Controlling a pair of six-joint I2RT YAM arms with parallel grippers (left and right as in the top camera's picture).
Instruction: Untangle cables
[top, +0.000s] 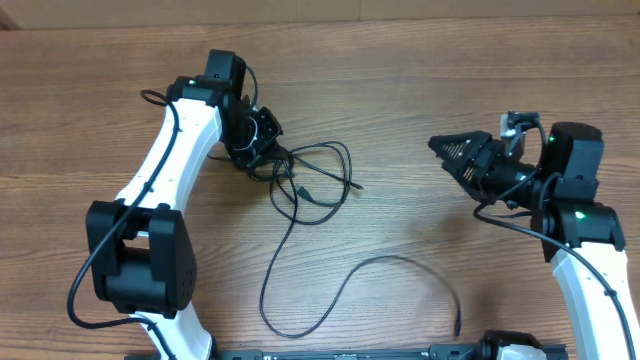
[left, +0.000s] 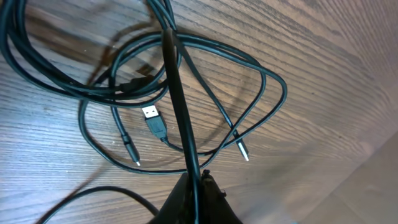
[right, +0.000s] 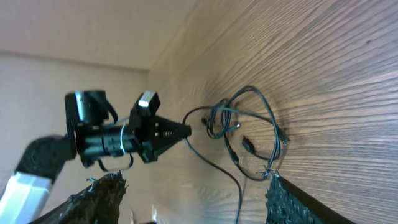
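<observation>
Several cables (top: 318, 178) lie tangled on the tabletop (top: 420, 60) by the left end effector (top: 268, 148), clenched on one strand; right end effector (top: 440, 146) gapes, empty. Likely next: right grips the same strand.

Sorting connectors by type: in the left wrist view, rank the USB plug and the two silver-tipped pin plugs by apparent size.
1. USB plug, clearly bulkiest.
2. Tie: image-left pin plug and image-right pin plug are thin and look alike, too close to rank.
</observation>
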